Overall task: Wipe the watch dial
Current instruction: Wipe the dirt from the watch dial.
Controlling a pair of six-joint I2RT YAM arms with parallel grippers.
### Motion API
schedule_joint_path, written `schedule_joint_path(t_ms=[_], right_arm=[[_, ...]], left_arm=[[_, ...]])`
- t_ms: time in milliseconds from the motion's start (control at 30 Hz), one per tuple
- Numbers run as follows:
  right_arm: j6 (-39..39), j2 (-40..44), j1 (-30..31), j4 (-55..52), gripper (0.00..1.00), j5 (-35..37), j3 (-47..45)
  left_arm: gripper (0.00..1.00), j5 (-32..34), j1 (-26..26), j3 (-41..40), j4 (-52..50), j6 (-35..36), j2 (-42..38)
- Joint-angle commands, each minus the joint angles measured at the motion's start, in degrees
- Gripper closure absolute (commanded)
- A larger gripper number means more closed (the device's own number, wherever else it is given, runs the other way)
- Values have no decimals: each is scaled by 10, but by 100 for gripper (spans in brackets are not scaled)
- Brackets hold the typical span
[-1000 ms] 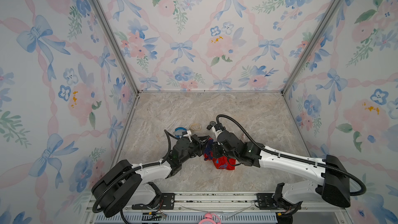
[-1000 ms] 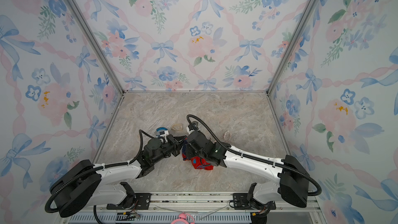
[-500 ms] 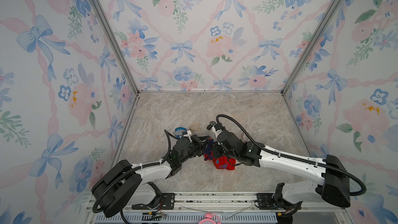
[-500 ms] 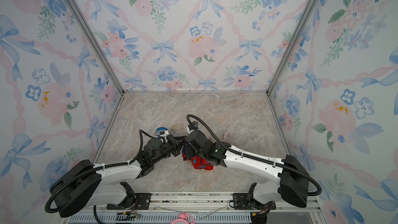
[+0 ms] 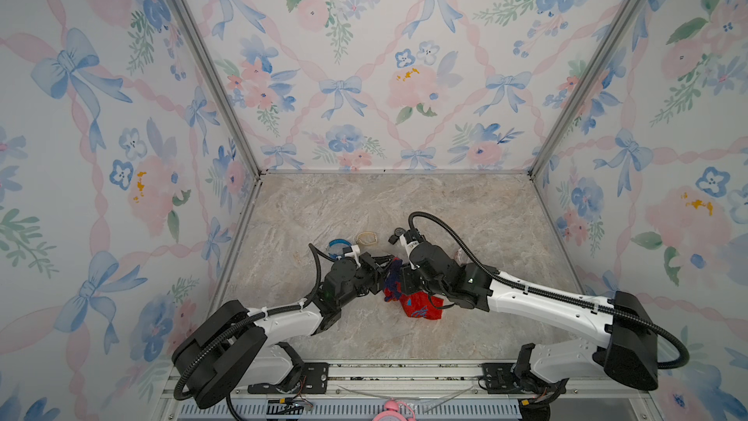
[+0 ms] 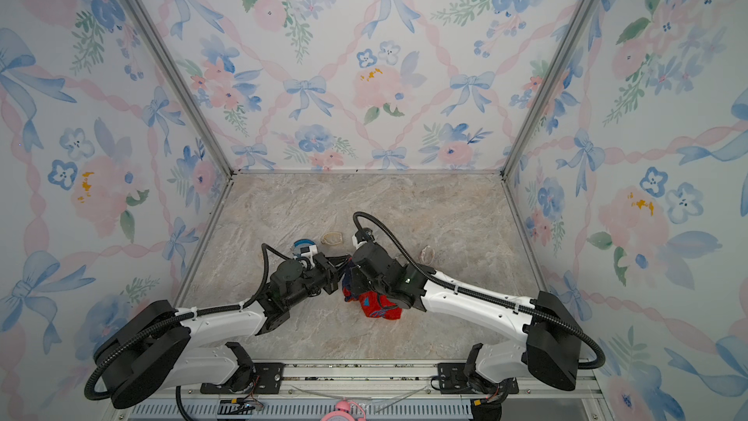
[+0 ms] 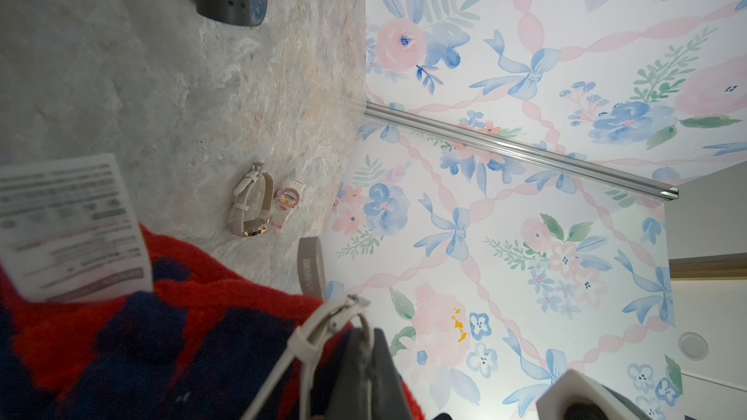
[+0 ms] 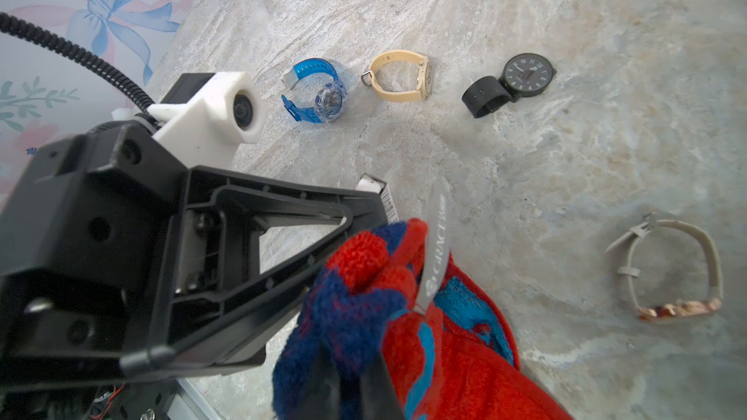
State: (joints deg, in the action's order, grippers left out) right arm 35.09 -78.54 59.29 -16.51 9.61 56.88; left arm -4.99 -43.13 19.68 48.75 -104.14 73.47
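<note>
We see the two arms meet low over the near middle of the marble table point(image 5: 364, 204). The right gripper point(image 8: 349, 377) is clamped on a red and blue cloth point(image 5: 419, 309), and the lower part of the cloth lies on the table. The left gripper point(image 5: 386, 262) has its jaws together on a pale-strapped watch point(image 7: 307, 337). The cloth is pressed against this watch, so we cannot see its dial. From the cloth, a blue watch point(image 5: 338, 245) lies at 10 o'clock, a beige watch point(image 5: 366, 238) at 11 and a black watch point(image 8: 525, 74) at 12. At 2 o'clock lies a grey-strapped watch point(image 7: 254, 230), with a pink watch point(image 7: 288, 199) just beside it.
</note>
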Motion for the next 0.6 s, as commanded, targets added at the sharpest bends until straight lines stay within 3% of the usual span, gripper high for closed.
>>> schedule_joint_path(t_ms=[0, 133, 400, 567], right_arm=[[22, 10, 15, 18, 100, -10, 9], [30, -1, 40, 19, 100, -8, 13], [31, 38, -15, 21, 100, -7, -25], [40, 25, 19, 19, 100, -14, -5]], left_arm=[[100, -13, -6, 0, 16, 7, 0], [100, -16, -7, 5, 16, 8, 6], [100, -12, -6, -2, 16, 7, -6], [100, -13, -6, -1, 16, 9, -2]])
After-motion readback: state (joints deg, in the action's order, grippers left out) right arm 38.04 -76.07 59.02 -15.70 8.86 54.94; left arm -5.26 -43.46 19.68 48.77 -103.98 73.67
